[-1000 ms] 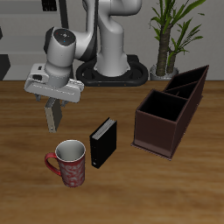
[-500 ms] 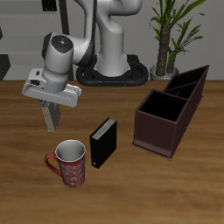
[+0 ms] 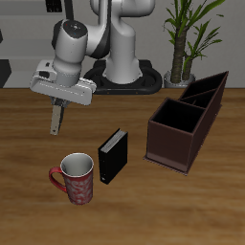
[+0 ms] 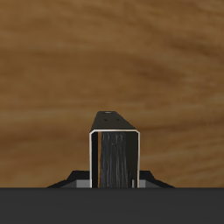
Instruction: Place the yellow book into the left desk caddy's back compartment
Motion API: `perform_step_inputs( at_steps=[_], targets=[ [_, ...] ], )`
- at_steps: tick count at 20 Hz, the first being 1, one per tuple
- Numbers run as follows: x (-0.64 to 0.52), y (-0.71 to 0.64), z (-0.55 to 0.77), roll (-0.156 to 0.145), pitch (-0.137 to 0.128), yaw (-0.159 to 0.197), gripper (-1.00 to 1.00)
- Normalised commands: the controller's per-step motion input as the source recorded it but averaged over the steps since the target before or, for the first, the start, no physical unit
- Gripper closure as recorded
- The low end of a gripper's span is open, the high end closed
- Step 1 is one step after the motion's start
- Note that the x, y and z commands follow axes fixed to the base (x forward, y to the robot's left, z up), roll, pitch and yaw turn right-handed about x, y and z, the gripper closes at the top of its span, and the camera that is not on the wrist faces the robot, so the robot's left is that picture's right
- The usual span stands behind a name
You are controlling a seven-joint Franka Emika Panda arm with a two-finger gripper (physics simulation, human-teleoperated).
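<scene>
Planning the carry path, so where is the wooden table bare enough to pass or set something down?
Bare wood lies between the standing black book and the dark brown desk caddy, and under the gripper holding the thin yellow book. It is crowded around the red patterned mug and black book.

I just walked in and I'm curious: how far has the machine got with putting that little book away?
Done: the small thin grey-and-tan book is gripped by the tool and hangs clear of the wooden table. In hand: carrying it, with the dark brown desk caddy well across the table. Left: reach the caddy's back compartment and drop it in.
</scene>
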Motion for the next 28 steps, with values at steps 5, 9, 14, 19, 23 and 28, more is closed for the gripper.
perform_step_inputs(
  at_steps=[5,9,14,19,23,28],
  targets=[
    [-0.07,0.32,0.47,0.001,-0.043,-0.004,1.00],
    [-0.10,0.51,0.53,0.027,-0.054,0.033,1.00],
    [-0.11,0.66,0.43,0.004,-0.010,0.015,1.00],
    [-0.05,0.63,0.18,0.037,-0.010,0.036,1.00],
    [0.09,0.54,0.26,-0.042,-0.033,0.070,1.00],
    [0.16,0.29,0.23,-0.011,-0.007,-0.010,1.00]
  ],
)
